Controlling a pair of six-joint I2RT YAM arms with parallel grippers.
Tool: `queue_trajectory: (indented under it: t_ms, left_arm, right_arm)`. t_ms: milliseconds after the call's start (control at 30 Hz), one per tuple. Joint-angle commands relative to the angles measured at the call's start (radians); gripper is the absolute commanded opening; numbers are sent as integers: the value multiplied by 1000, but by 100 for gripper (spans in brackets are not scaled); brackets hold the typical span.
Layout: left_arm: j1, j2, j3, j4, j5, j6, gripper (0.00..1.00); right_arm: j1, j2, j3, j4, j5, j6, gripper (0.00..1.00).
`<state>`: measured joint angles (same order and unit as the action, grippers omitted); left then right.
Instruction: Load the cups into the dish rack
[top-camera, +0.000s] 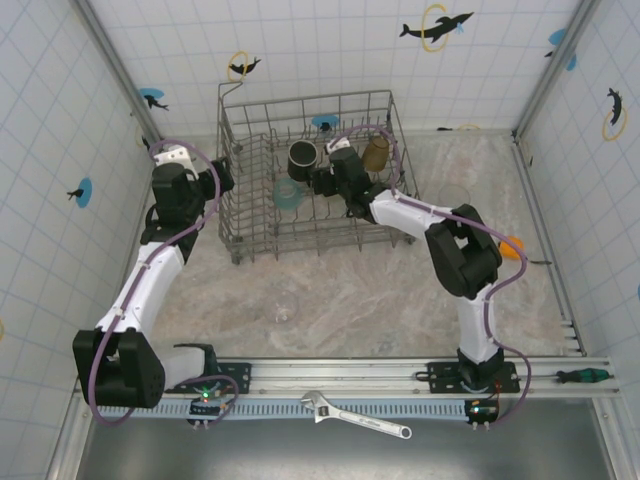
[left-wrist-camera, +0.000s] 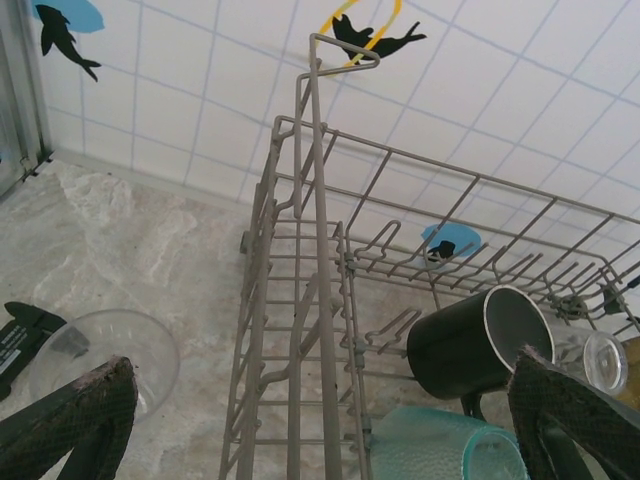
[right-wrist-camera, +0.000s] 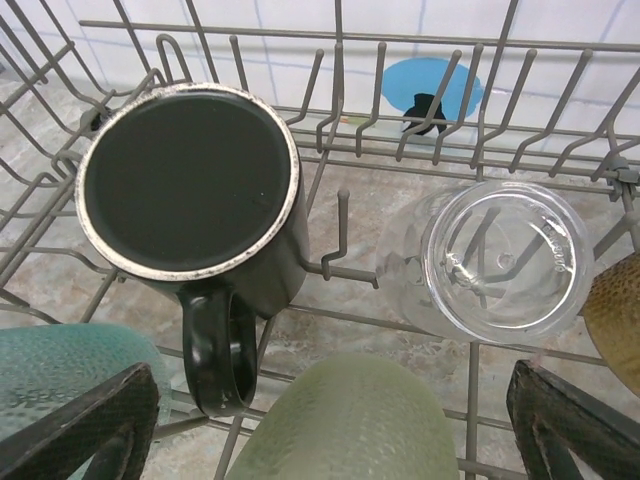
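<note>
Ahead of the right pincer (right-wrist-camera: 330, 425), the mug (right-wrist-camera: 190, 180) is showing black with a scuffed silvery rim. Beside it a see-through glass (right-wrist-camera: 495, 262) is shining. Between the pincer's black, criss-cross fingers (right-wrist-camera: 85, 430) a pale green cup (right-wrist-camera: 335, 400) is sitting, with a teal cup (right-wrist-camera: 50, 370) by one finger. The wire rack (right-wrist-camera: 400, 150) is looking grey.

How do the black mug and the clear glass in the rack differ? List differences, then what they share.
The black mug is opaque; the clear glass is see-through, rack wires showing through it. The black mug has a handle; the clear glass has none. The black mug's rim is scuffed pale; the clear glass's edge looks clean. Both lie tipped among the tines of the dish rack, round ends facing the right wrist camera.
</note>
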<state>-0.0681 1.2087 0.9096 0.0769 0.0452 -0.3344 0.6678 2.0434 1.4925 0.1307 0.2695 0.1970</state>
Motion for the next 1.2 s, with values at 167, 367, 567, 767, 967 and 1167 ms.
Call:
queue_trajectory:
  t_ms: [167, 367, 567, 767, 967, 1167]
  left_arm:
    - [11, 13, -5, 12, -12, -17, 97]
    - [13, 29, -1, -6, -65, -28, 97]
    - [13, 35, 0, -20, -115, -36, 97]
    - [13, 59, 34, -75, -225, -9, 97]
    - [13, 79, 48, -117, -399, -78, 97]
    - [33, 113, 46, -191, -406, -190, 97]
  right_arm:
    - [-2, -146, -41, -38, -7, 52, 100]
    - [-1, -247, -116, -42, -19, 69, 100]
    - [-4, -369, -226, -47, -19, 80, 100]
    - [-14, -509, -333, -84, -28, 83, 100]
    - [-16, -636, -435, -126, 11, 64, 100]
    - [-20, -748, -533, -160, 45, 47, 100]
